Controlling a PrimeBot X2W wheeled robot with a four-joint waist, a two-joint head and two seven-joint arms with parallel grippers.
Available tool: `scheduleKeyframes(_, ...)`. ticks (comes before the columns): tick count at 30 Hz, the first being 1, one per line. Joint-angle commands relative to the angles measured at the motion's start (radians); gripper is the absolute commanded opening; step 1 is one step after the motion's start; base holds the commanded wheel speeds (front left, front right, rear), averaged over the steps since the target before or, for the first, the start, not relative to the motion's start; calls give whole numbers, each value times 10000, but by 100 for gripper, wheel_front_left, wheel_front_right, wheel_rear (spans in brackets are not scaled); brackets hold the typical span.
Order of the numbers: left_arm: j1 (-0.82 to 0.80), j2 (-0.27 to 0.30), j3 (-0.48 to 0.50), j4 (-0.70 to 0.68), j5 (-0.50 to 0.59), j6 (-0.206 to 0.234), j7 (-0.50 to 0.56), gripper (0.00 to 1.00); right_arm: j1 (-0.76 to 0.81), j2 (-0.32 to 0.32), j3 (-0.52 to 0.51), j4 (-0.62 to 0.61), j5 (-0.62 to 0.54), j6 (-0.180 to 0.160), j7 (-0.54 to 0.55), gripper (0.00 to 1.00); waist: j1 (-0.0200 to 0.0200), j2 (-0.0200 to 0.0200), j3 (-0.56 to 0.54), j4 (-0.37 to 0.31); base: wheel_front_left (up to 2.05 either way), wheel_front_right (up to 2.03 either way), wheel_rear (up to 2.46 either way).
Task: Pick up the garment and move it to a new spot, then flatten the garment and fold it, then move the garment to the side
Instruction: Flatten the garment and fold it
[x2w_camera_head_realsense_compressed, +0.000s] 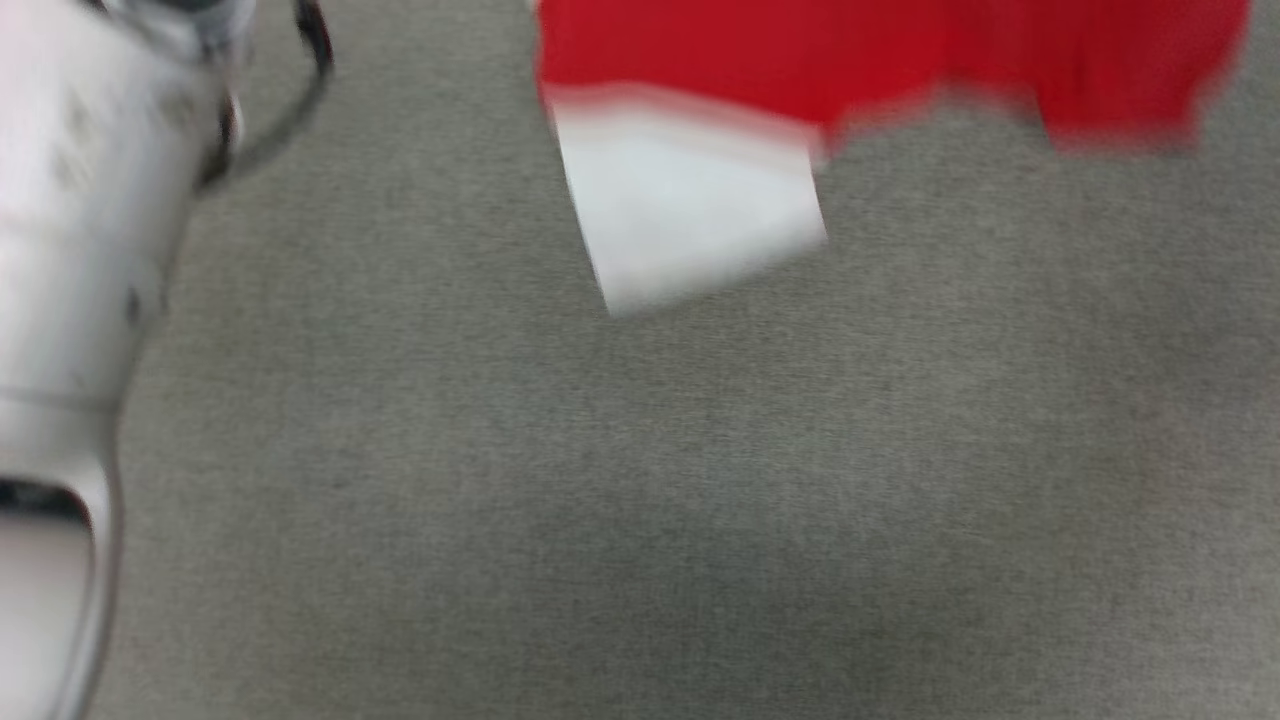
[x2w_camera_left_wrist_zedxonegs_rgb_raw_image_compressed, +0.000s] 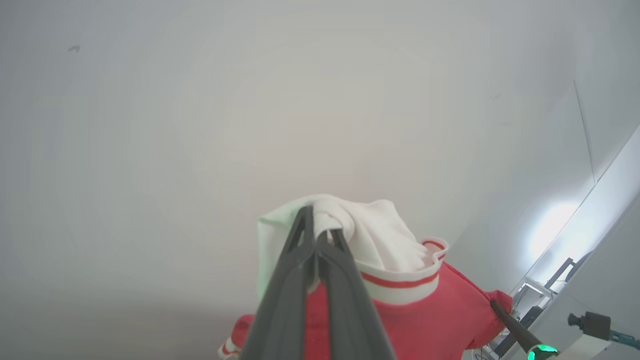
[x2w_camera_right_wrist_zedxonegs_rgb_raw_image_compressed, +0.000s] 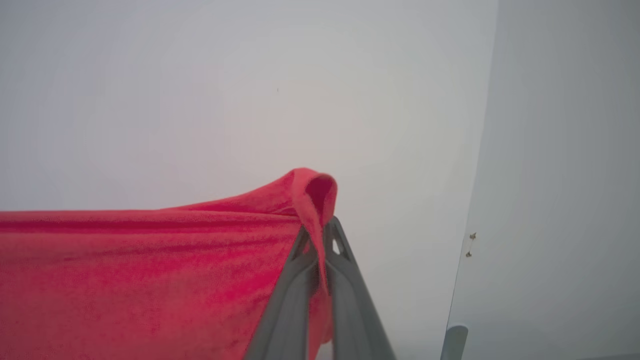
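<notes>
The garment (x2w_camera_head_realsense_compressed: 880, 60) hangs across the top of the blurred head view, red with a white sleeve (x2w_camera_head_realsense_compressed: 690, 205) dangling below it over the grey table top. In the left wrist view my left gripper (x2w_camera_left_wrist_zedxonegs_rgb_raw_image_compressed: 320, 222) is shut on a bunch of white sleeve fabric with a red-striped trim band (x2w_camera_left_wrist_zedxonegs_rgb_raw_image_compressed: 400, 282); red cloth hangs beneath. In the right wrist view my right gripper (x2w_camera_right_wrist_zedxonegs_rgb_raw_image_compressed: 317, 235) is shut on a folded red edge of the garment (x2w_camera_right_wrist_zedxonegs_rgb_raw_image_compressed: 150, 270), which stretches away to the left. Both grippers point at a pale wall.
A grey, cloth-like table top spreads below the garment. My pale left arm (x2w_camera_head_realsense_compressed: 90, 250) stands along the left edge of the head view. The other gripper's dark finger (x2w_camera_left_wrist_zedxonegs_rgb_raw_image_compressed: 510, 325) with a green light and some equipment show at the lower right of the left wrist view.
</notes>
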Motion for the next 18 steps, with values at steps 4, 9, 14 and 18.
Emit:
scheduleKeyframes(4,-1490,6,187,619,152,23,-334,0,-867,142,-276,542,-203,-97,-548,0,0,-1,139,-363,0,0,0)
scheduleKeyframes(9,-911,-99,-72,450,-249,15,-241,0,-484,469,97,751,-124,-89,-499,0,0,-1,-27,-436,0,0,0)
scheduleKeyframes(14,1129,133,-480,-473,-827,8,-264,0,1096,651,839,326,334,-68,-206,0,0,-1,-128,-509,0,0,0)
scheduleKeyframes(18,3532,337,-803,-1571,-1201,6,-678,0,3000,474,1449,-663,1239,-62,163,0,0,-1,-251,-475,0,0,0)
